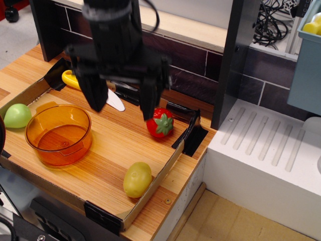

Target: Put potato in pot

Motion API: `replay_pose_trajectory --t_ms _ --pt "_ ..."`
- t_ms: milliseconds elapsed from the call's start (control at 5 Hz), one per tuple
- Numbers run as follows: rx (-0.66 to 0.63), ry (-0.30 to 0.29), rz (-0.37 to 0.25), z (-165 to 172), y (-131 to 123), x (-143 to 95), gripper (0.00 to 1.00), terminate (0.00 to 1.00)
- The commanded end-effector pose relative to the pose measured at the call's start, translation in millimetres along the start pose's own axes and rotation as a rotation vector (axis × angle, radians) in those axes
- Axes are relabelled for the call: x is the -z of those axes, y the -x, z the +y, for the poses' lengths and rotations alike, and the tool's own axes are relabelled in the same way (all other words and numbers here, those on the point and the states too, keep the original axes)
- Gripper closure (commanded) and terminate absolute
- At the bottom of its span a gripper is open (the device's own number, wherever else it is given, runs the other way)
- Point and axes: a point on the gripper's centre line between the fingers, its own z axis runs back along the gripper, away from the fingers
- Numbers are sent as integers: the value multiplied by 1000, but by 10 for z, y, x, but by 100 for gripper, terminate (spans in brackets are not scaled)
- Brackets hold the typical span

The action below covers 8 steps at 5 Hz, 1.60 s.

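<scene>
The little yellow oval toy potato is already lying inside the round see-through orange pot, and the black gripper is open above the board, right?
Not quite. In the observation.image view the little yellow oval toy potato lies on the wooden board near its front cardboard edge, apart from the round see-through orange pot, which holds nothing. The black gripper is indeed open above the board.

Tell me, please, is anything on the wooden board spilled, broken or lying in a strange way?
Nothing stands out. The pot stands upright and empty, the potato lies near the board's front edge, and the tomato and green fruit look whole. The open gripper hangs above the board, partly hiding the toy knife.
</scene>
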Motion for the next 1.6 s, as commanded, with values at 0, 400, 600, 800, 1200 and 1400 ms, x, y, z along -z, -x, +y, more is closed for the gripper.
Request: replay_pose_trajectory --t_ms 0,400,600,800,1200,1400 --pt "10 43 13 58 15 226 0 0" --pt "24 24 17 97 -3 501 0 0" --pt "30 11 19 127 16 594 0 0" --pt "44 2 23 136 59 677 0 0" --pt "36 -15 30 111 116 841 0 0" --pt "32 -21 46 102 145 903 0 0"
